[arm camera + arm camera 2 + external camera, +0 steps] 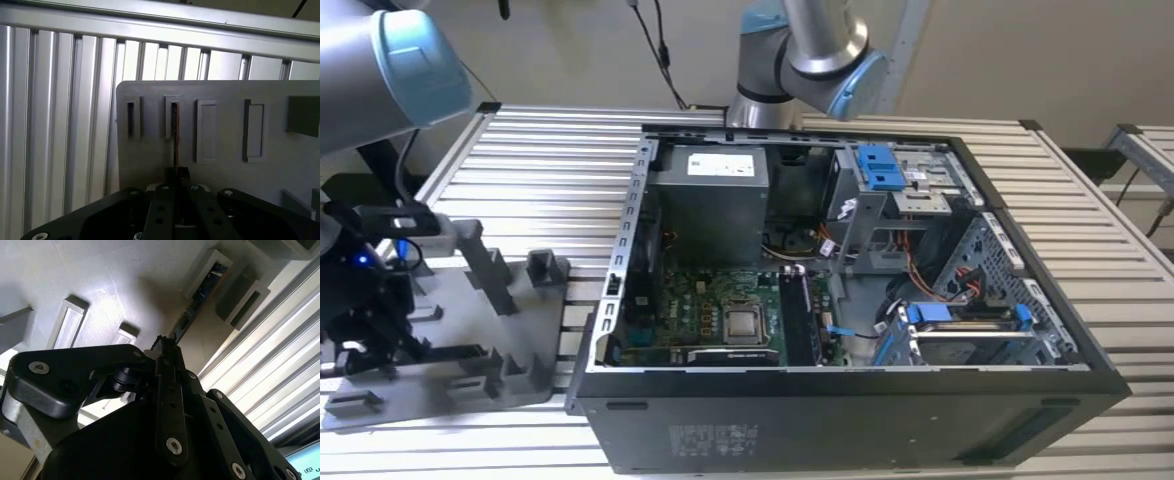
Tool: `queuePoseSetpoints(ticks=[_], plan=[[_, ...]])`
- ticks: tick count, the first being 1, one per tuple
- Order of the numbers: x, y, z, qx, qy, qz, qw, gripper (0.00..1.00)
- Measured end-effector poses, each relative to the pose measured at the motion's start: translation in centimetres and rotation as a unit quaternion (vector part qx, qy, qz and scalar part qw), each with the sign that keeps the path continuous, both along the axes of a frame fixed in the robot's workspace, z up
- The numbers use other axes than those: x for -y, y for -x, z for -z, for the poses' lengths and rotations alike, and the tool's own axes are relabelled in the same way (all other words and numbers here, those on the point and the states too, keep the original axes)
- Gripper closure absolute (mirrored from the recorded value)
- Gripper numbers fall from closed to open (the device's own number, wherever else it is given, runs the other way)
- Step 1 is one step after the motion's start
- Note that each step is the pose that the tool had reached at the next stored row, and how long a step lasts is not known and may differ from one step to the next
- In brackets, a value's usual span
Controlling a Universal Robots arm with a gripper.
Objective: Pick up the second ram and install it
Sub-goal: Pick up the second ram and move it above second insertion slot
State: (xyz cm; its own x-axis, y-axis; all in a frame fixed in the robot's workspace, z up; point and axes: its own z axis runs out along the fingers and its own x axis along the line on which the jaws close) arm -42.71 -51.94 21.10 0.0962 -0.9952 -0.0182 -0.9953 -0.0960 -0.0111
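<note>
The arm [807, 50] is made up of silver-grey tubes, with rounded joints that are capped in light blue. In both wrist views the gripper [165, 344] [176, 172] is seen as matt black: flat linkage bars are pinned together and studded with small silver screw heads, and two slim black fingers [171, 175] are carried at the tip.

Place: I read this as a robotics lab or assembly test cell.
Bench: slatted aluminium-profile table [547, 140], bare metal.
Robot: industrial arm [781, 60] standing at the table's far edge.
Workpiece: open desktop computer case [854, 420] on its side, motherboard [720, 300] exposed.
Fixture: grey plastic tray [454, 355] with slots and posts; the second ram [175, 135] stands in one slot.
Surroundings: plain pale wall [1014, 50], black cables [654, 50] hanging down it.
</note>
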Motion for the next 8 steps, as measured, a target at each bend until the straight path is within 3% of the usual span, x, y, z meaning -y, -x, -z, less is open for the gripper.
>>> queuePoseSetpoints(ticks=[8], plan=[[0.0,0.0,-0.41,0.0,0.0,0.0,1.0,0.86]])
